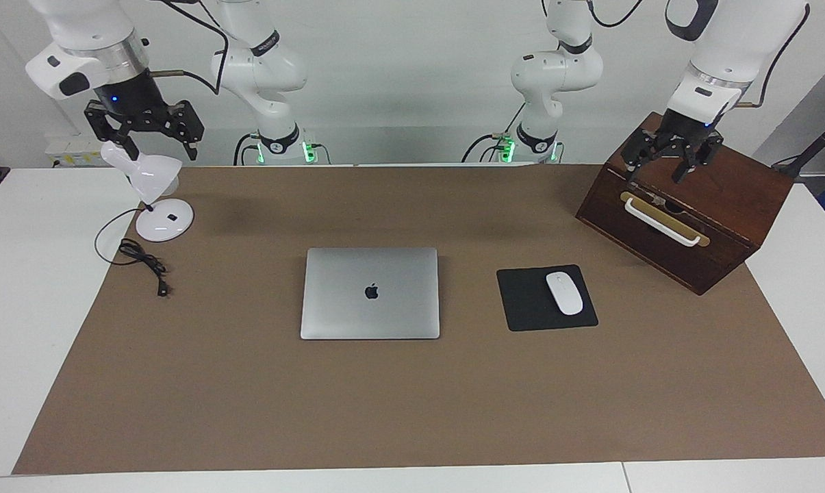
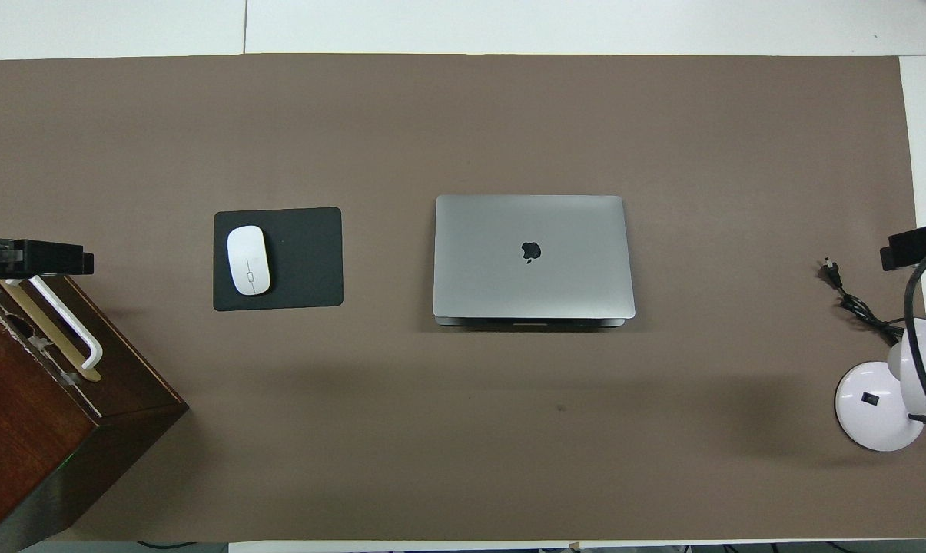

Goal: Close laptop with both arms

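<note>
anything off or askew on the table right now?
One thing: the wooden box at the left arm's end sits turned at an angle to the table edge, while the laptop lies shut and square, as does the mouse pad. The left gripper is over the box, the right gripper over the lamp.
</note>
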Robot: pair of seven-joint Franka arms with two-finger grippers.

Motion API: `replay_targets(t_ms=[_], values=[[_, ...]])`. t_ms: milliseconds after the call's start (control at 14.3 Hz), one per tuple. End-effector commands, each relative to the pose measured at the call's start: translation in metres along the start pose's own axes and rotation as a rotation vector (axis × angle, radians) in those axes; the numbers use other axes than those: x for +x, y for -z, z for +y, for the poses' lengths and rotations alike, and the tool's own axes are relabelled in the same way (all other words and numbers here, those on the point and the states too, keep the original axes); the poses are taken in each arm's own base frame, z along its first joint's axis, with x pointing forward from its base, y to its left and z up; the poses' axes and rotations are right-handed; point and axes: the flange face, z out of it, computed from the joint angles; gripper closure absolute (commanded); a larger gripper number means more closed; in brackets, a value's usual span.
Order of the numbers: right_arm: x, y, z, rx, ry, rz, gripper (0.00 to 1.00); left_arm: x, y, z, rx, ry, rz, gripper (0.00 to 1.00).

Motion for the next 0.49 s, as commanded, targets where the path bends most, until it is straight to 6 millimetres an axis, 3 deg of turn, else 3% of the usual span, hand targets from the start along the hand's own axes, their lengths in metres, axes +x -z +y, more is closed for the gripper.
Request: replay_targets(t_ms=[0,421], values=[[-0.0032,0.0033,-0.0014,0.022,-0.023,-0.003,0.00,-0.0033,-0.0035,0.0030,0.014,0.008,-0.003,0.00],[-0.0028,0.0036,-0.0014,0.022,-0.026,0.000,0.00,-0.0008,0.0024,0.0072,0.011,0.002,0.008,0.00]])
